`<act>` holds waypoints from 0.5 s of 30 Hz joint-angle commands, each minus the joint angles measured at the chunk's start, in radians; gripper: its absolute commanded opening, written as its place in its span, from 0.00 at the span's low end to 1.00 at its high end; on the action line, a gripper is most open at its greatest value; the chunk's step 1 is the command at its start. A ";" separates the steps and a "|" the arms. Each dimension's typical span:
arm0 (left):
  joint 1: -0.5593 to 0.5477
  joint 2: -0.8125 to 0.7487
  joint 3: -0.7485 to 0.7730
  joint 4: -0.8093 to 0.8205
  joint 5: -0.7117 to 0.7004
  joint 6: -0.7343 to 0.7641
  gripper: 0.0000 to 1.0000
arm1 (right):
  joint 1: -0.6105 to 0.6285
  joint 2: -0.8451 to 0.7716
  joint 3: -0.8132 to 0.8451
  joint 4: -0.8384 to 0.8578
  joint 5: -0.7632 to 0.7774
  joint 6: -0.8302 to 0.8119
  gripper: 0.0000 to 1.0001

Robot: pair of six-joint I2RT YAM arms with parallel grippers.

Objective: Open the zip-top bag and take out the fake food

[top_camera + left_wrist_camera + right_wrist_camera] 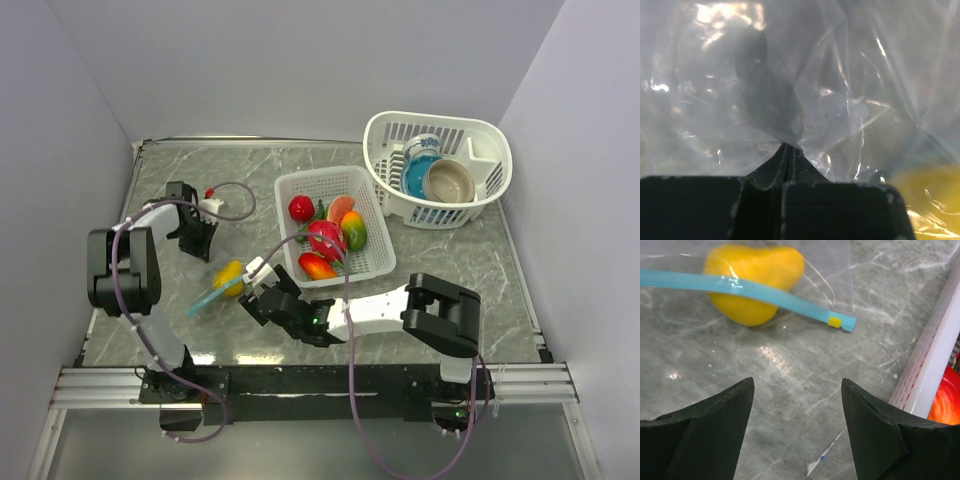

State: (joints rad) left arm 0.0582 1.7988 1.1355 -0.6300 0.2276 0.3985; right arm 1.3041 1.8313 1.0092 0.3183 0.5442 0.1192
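The zip-top bag (pixel 212 270) lies left of centre, clear, with its teal zip strip (pixel 205 300) toward the front. My left gripper (pixel 197 242) is shut on the bag's far end; in the left wrist view crumpled plastic (pixel 805 100) bunches at the closed gripper (pixel 787 147). One yellow fake food (pixel 232 276) sits inside the bag, behind the strip (pixel 740 287) in the right wrist view, where it shows as a yellow lump (pixel 755 280). My right gripper (pixel 250 292) (pixel 797 382) stands open just short of the strip, with only bare table between its fingers.
A white slotted basket (pixel 372 262) right of the bag holds several red, orange and green toy foods; its wall (pixel 932 370) is close by my right finger. A second white basket (pixel 490 150) at the back right holds a blue bowl and a tan bowl.
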 commanded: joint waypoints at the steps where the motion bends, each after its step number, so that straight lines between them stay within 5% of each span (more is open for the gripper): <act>1: -0.001 0.071 0.046 0.061 -0.073 -0.016 0.01 | -0.006 0.000 0.008 0.021 0.030 0.020 0.79; 4: -0.011 0.071 0.030 0.050 -0.054 -0.017 0.01 | -0.016 0.019 0.022 0.028 0.023 0.025 0.82; 6: -0.027 0.060 0.017 0.033 -0.048 -0.015 0.01 | -0.023 0.034 0.055 0.031 -0.009 0.026 1.00; 15: -0.052 0.011 -0.039 -0.013 0.027 -0.035 0.01 | -0.054 0.218 0.342 -0.079 -0.151 0.072 1.00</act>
State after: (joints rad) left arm 0.0212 1.8164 1.1549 -0.5896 0.1978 0.3920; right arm 1.2655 2.0079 1.2346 0.2775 0.4671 0.1471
